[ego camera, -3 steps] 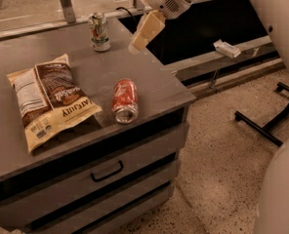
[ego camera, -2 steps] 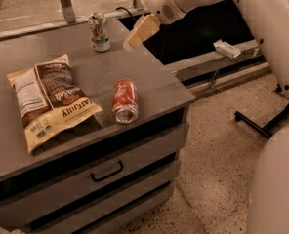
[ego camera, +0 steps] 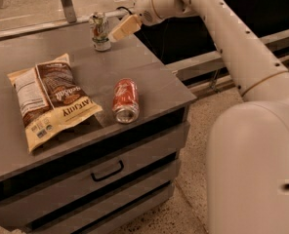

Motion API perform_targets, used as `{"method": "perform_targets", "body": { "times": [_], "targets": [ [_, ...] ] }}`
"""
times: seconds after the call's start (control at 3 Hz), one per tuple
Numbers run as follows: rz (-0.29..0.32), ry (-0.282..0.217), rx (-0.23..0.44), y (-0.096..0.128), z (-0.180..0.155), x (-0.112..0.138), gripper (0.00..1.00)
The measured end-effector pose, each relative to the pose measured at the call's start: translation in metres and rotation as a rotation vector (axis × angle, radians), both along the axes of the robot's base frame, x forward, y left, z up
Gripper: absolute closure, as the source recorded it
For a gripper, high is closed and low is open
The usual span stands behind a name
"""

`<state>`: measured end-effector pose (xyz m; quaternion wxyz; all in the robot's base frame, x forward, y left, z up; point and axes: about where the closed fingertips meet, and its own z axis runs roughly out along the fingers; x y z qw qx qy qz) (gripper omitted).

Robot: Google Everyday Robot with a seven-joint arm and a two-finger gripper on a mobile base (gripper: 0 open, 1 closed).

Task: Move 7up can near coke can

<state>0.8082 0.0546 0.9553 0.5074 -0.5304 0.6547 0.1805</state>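
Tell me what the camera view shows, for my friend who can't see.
A white robot arm's tool hovers close beside the upright 7up can at the back of a gray table. Nearer the front, the red coke can lies on its side next to a flat snack bag.

1. My gripper (ego camera: 116, 33) is a tan, blunt wedge, hanging over the far edge of the tabletop (ego camera: 134, 67).
2. Right behind the gripper I see a round off-white wrist housing (ego camera: 156, 4) with a thin ring seam, and a thin dark cable (ego camera: 126, 9) looping at its top.
3. Further back from the gripper, the arm link (ego camera: 232, 43) is a smooth white tube. It has a row of small dark dots down one side and a tan band near its lower end.
4. Farthest from the gripper, a big rounded white shell (ego camera: 252, 169) carries one small dark hole.
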Motion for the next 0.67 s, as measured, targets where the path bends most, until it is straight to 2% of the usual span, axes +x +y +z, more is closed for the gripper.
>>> {"method": "perform_targets", "body": {
  "times": [0.33,0.67],
  "targets": [
    [0.033,-0.004,0.043,0.031,-0.011,0.027,0.00],
    [0.085,0.017,0.108,0.059,-0.019,0.041,0.00]
  ]
}}
